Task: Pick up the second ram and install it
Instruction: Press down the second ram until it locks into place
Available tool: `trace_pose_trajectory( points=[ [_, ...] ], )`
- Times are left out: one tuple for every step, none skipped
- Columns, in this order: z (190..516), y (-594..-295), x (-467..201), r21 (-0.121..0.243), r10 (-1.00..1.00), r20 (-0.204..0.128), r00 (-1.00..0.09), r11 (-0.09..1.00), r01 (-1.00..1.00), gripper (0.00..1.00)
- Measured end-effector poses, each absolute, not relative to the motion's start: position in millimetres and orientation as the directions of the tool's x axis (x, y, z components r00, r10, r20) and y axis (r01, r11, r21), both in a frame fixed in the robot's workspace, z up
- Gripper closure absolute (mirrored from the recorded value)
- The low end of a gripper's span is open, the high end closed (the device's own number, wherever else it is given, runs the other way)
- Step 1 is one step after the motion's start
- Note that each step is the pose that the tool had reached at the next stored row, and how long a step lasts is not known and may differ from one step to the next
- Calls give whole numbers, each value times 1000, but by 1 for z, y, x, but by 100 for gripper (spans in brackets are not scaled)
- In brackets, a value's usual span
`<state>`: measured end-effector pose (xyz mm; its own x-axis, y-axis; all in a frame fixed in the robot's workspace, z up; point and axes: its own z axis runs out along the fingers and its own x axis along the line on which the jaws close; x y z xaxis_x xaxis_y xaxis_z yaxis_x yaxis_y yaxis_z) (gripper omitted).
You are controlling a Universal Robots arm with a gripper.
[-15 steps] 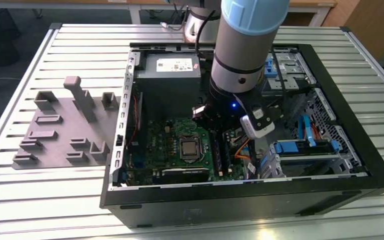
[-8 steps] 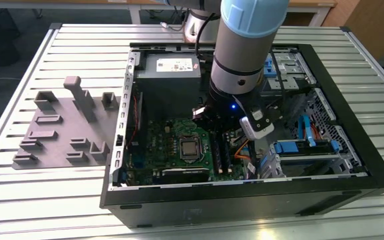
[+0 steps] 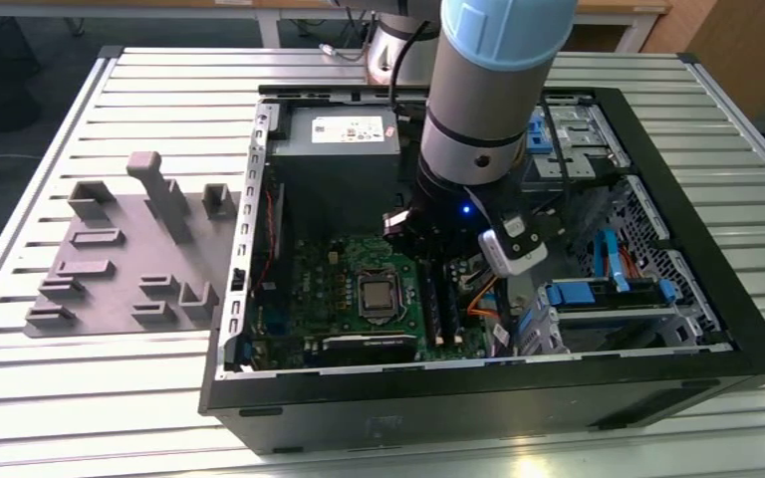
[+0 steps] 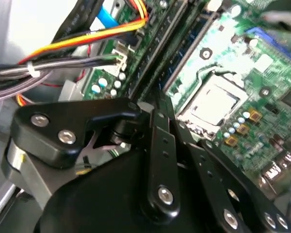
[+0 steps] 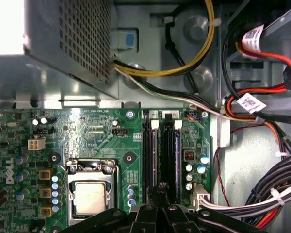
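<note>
Fingers (image 5: 157, 206) pressed together over the second ram (image 5: 153, 160), seated in its motherboard (image 5: 87, 141) slot.

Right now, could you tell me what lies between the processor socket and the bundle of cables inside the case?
In the first wrist view, the memory slots lie between the processor socket and the cable bundle, with the gripper over their near end.

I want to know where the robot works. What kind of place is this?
Probably a workshop or lab for building computers. An open computer case lies on a slatted metal table, its green motherboard showing, and a grey tray sits beside the case.
</note>
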<state>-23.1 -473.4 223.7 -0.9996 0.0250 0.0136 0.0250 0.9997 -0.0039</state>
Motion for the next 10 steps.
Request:
trace_pose_trajectory(
  points=[
    [227, -473, -23, -5, 25, 14, -1000, 1000, 25, 89],
    [229, -473, -23, -4, 25, 14, -1000, 1000, 25, 89],
    [231, -474, -23, -5, 25, 14, -1000, 1000, 25, 89],
    [233, -474, -23, -5, 25, 14, -1000, 1000, 25, 89],
    [234, -474, -23, -5, 25, 14, -1000, 1000, 25, 89],
    [234, -473, -23, -4, 25, 14, -1000, 1000, 25, 89],
    [234, -473, -23, -4, 25, 14, -1000, 1000, 25, 89],
    [234, -474, -23, -5, 25, 14, -1000, 1000, 25, 89],
    [234, -474, -23, -5, 25, 14, -1000, 1000, 25, 89],
    [234, -474, -23, -5, 25, 14, -1000, 1000, 25, 89]
  ],
)
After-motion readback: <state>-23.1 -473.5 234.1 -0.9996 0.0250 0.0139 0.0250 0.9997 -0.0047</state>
